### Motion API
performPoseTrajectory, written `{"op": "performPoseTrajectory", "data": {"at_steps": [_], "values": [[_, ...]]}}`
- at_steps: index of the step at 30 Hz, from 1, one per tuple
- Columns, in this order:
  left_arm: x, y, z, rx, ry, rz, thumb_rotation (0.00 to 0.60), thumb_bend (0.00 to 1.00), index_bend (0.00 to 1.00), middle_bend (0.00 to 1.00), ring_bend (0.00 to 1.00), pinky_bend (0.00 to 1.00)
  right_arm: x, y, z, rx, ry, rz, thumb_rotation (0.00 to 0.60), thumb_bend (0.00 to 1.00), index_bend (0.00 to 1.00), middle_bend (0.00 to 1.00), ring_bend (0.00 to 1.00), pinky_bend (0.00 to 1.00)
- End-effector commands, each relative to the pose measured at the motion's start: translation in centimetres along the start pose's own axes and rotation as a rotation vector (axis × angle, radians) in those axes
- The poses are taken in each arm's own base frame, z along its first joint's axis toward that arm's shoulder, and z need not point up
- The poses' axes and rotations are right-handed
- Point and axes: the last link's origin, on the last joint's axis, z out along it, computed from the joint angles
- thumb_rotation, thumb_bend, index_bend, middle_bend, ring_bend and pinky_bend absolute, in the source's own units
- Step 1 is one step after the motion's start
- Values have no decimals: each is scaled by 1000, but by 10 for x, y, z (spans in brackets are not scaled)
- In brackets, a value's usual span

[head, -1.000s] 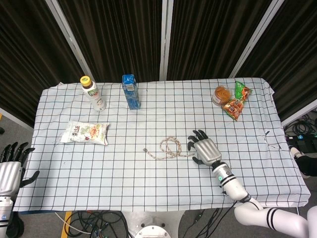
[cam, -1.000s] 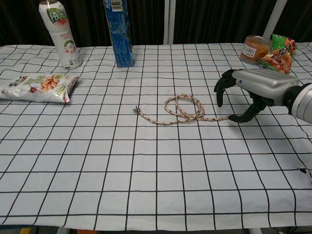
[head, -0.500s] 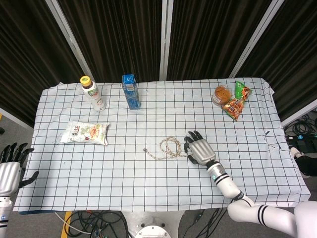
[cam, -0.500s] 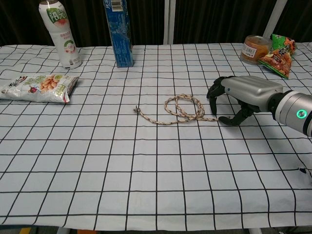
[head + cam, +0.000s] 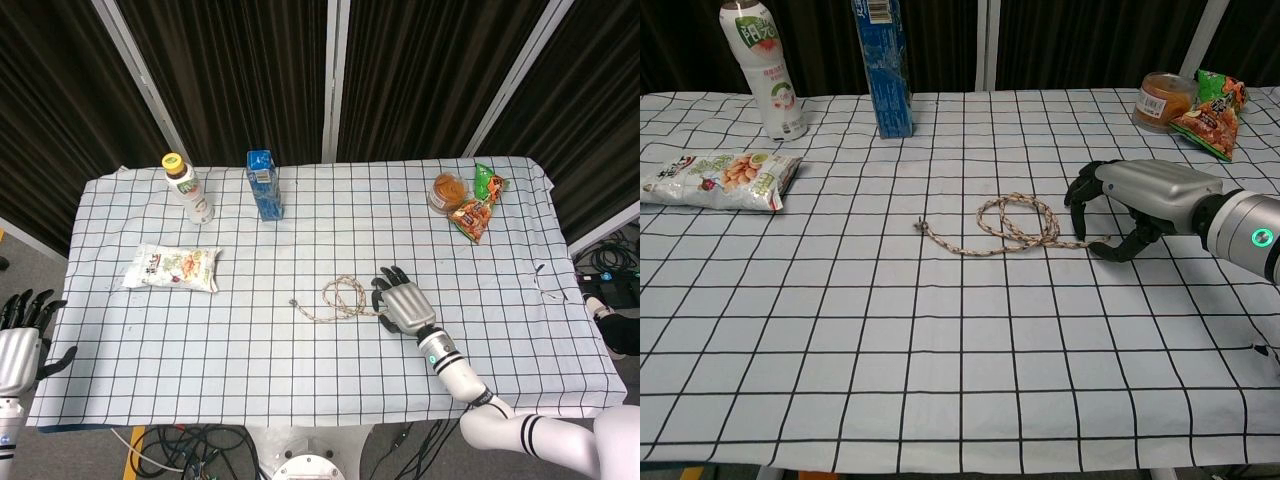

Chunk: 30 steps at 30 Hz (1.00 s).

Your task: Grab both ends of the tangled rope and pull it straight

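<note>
Lying on the black-gridded white tablecloth [image 5: 300,400] are one tangled beige rope [image 5: 341,298], one white yellow-capped bottle [image 5: 188,188], one blue carton [image 5: 264,184], one white snack bag [image 5: 172,268], one clear tub of orange food [image 5: 447,191], and two green-and-red snack packets [image 5: 479,206]. Two silver robot hands are showing.

I see the rope [image 5: 1005,227] mid-surface, my right hand [image 5: 1135,195] at its right end. Behind left stand a bottle [image 5: 764,68] and carton [image 5: 883,65].

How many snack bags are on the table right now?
3. One pale snack bag lies on the left side, below the bottle. A green bag and an orange-red bag lie at the far right, beside the round tub. None seems hidden.
</note>
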Motion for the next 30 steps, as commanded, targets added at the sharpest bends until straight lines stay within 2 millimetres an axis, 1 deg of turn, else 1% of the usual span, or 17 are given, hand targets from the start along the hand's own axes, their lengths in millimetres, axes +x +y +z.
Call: {"op": "performPoseTrajectory", "data": {"at_steps": [1, 13, 19, 23, 30], "values": [[0, 0, 0, 0, -1, -1, 600, 185, 211, 97, 0, 0, -1, 0, 2, -2, -11, -7, 600, 343, 509, 204, 0, 0], [-1, -2, -1, 8, 0, -5, 600, 185, 211, 97, 0, 0, -4, -2, 6, -3, -21, -13, 600, 375, 523, 204, 0, 0], [-2, -2, -1, 7, 1, -6, 600, 184, 211, 97, 0, 0, -6, -3, 6, -3, -19, -16, 600, 389, 558, 209, 0, 0], [-1, -2, 0, 3, 4, -6, 600, 185, 211, 97, 0, 0, -6, -3, 4, -8, -5, -15, 600, 401, 590, 214, 0, 0], [3, 4, 7, -43, 15, 1, 600, 184, 210, 97, 0, 0, -2, -3, -3, -20, 49, 11, 600, 422, 601, 203, 0, 0]]}}
